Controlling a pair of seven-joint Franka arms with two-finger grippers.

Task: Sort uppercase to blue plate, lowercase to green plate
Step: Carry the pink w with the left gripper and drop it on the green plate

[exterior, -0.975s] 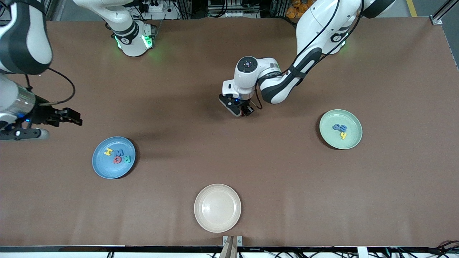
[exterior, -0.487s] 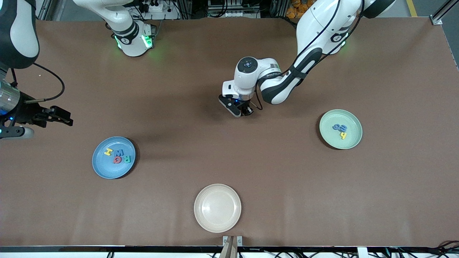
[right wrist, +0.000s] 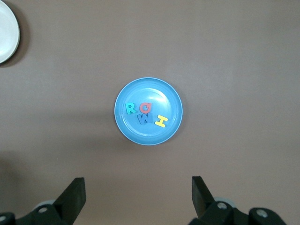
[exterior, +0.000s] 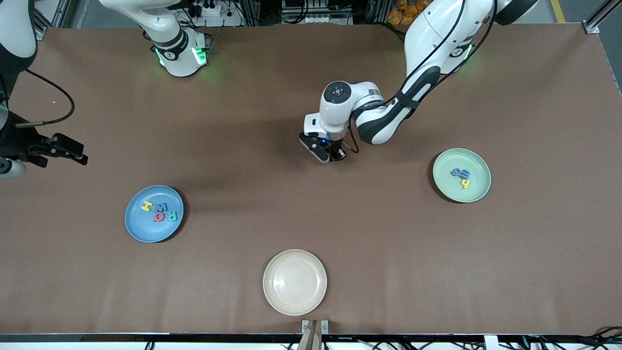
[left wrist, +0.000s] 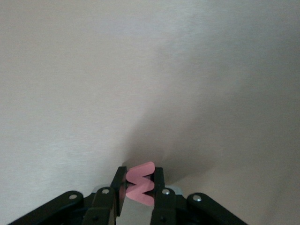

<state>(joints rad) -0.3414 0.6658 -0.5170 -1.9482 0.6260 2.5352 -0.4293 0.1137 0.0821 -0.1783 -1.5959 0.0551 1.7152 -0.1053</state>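
Note:
My left gripper [exterior: 335, 155] hangs low over the bare middle of the table, shut on a red lowercase w [left wrist: 140, 185] that stands pinched between its fingers [left wrist: 158, 174]. The blue plate [exterior: 141, 228] holds the uppercase letters: yellow H [exterior: 146, 205], blue W [exterior: 161, 207], red Q [exterior: 159, 217] and green R [exterior: 172, 216]. The green plate [exterior: 447, 187] carries two blue lowercase letters [exterior: 460, 172] and a yellow h [exterior: 465, 183]. My right gripper [exterior: 73, 153] is open and empty, high over the right arm's end of the table; its wrist view looks down on the blue plate [right wrist: 140, 136].
A cream plate [exterior: 295, 282] sits empty near the table's front edge, nearer to the camera than the left gripper; its rim shows in the right wrist view [right wrist: 7, 33]. Bare brown table lies between the three plates.
The left gripper's fingers have shut on the red w and the hand has shifted slightly. The right arm has drawn back toward its end of the table, opening wider.

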